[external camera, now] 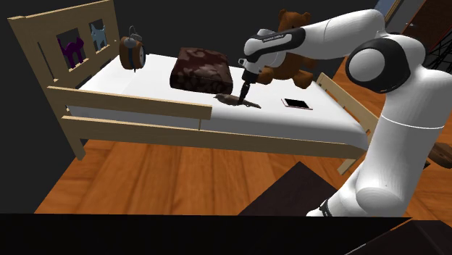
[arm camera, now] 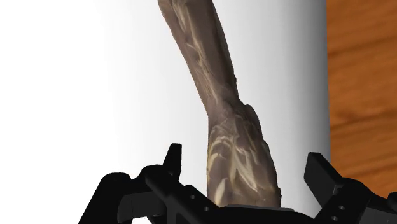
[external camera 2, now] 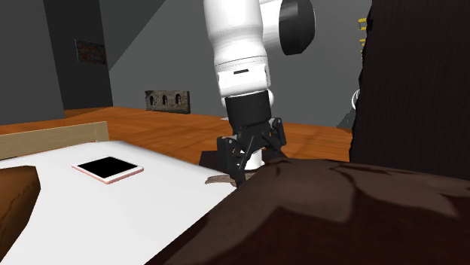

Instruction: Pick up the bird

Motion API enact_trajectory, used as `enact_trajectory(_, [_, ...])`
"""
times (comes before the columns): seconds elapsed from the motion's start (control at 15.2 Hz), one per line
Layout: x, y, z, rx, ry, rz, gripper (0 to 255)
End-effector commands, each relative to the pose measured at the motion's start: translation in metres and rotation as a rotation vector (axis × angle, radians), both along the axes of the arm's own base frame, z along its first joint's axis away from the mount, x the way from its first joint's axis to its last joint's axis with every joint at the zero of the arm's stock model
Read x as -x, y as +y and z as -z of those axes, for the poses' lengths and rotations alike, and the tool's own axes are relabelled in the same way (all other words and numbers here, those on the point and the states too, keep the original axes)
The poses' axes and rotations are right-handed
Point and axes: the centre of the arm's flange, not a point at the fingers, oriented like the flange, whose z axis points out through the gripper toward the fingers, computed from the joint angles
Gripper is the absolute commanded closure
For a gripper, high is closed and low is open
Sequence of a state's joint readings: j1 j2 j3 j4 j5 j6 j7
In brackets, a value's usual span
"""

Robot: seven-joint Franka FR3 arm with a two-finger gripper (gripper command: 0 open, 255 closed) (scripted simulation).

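- the claw (arm camera: 245,164) is spread wide, one black finger on each side of the bird's (arm camera: 236,137) thicker end, and neither finger seems to touch it.
- in the shoulder view the claw (external camera: 244,93) points down onto the bed (external camera: 130,109), right at the bird (external camera: 235,100).
- the bird is brown and mottled. it lies flat on the white mattress close to the bed's long railed edge, between the brown cushion (external camera: 201,70) and that edge, with the phone (external camera: 297,103) well apart from it.
- judged step: the approach looks finished and the grasp has not been made.
- next move calls for closing squarely across the body, then lifting straight up. the mattress edge and floor (arm camera: 362,76) are near, so a sideways nudge could push it off.
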State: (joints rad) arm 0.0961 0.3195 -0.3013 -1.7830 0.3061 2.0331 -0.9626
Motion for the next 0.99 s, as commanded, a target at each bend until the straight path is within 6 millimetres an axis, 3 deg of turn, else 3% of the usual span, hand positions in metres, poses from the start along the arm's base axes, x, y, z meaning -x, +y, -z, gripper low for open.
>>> enact_trajectory(0.0, [0.000,0.001,0.008,0.000,0.000,0.000,0])
enact_trajectory(0.07, [0.000,0.001,0.008,0.000,0.000,0.000,0])
enact_trajectory(0.13, [0.000,0.001,0.008,0.000,0.000,0.000,255])
enact_trajectory(0.73, [0.000,0.001,0.008,0.000,0.000,0.000,255])
enact_trajectory(0.92, [0.000,0.001,-0.008,0.000,0.000,0.000,255])
